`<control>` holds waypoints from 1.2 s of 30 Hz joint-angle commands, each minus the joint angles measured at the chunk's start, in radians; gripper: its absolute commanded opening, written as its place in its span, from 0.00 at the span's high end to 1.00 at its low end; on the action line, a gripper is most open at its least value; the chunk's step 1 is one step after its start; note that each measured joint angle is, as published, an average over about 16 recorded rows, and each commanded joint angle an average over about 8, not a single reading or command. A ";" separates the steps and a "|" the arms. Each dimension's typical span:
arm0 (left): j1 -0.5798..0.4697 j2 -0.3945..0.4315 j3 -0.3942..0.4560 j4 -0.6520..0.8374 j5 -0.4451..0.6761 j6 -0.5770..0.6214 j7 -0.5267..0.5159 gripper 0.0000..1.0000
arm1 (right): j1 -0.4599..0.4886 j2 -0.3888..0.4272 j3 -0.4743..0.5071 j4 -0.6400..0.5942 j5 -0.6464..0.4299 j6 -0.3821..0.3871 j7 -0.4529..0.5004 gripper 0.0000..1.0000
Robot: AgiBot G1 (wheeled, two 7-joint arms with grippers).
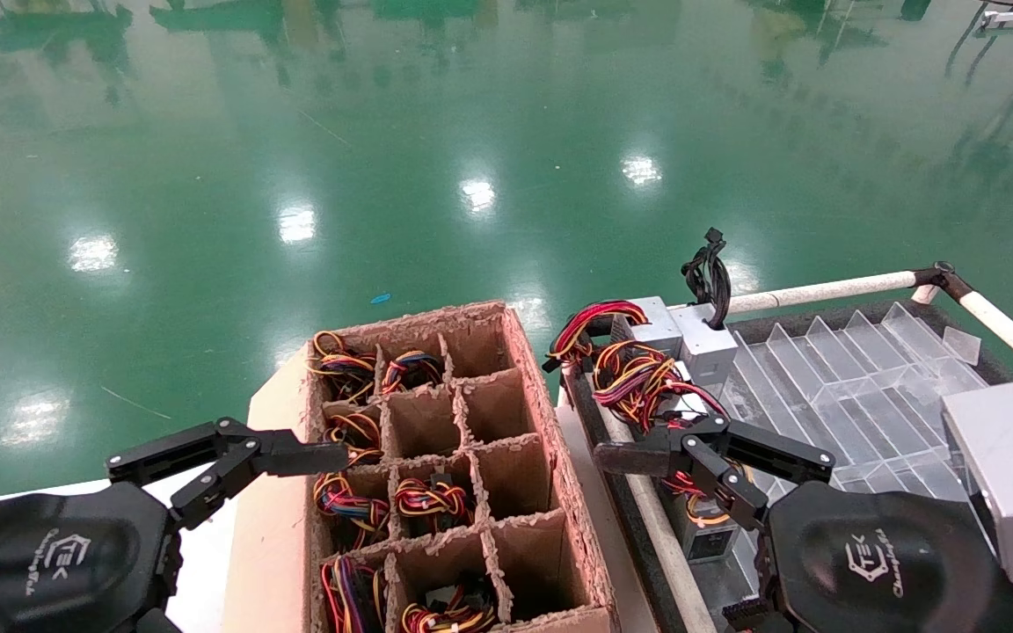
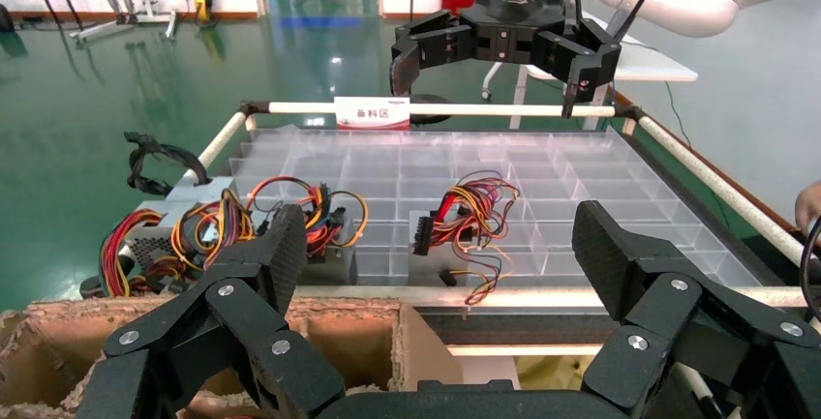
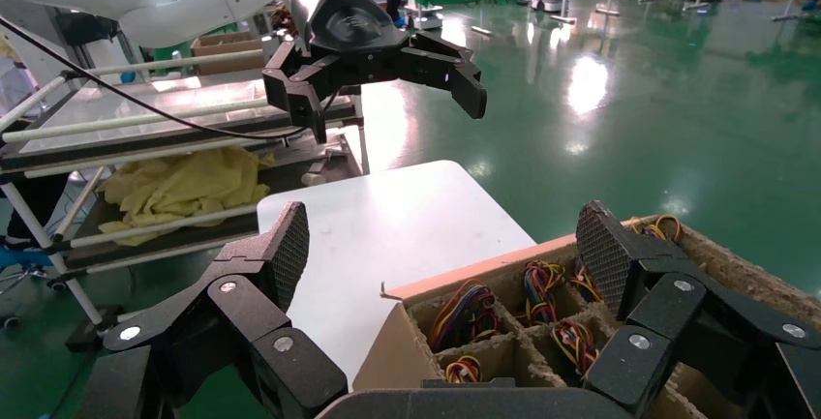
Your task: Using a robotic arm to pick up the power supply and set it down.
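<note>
Right gripper [image 1: 647,457], matte black linkage fingers spread wide (holding nothing), hovers over the wire-looped power supply [image 1: 647,387] on a ribbed clear tray [image 1: 858,369].

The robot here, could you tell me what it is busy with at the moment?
It is moving power supplies between a divided cardboard box and a clear plastic tray. Right now neither arm holds anything. The right gripper hovers with open jaws above a power supply at the tray's near edge, apparently about to pick it up. The left gripper waits, also open, over the box's left edge.
</note>
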 commanded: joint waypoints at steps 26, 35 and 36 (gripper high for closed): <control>0.000 0.000 0.000 0.000 0.000 0.000 0.000 1.00 | 0.000 0.000 0.000 0.000 0.000 0.000 0.000 0.00; 0.000 0.000 0.000 0.000 0.000 0.000 0.000 1.00 | 0.008 0.000 -0.011 -0.006 -0.036 0.013 0.000 0.00; 0.000 0.000 0.000 0.000 0.000 0.000 0.000 1.00 | 0.014 -0.003 -0.017 -0.012 -0.050 0.018 0.000 0.00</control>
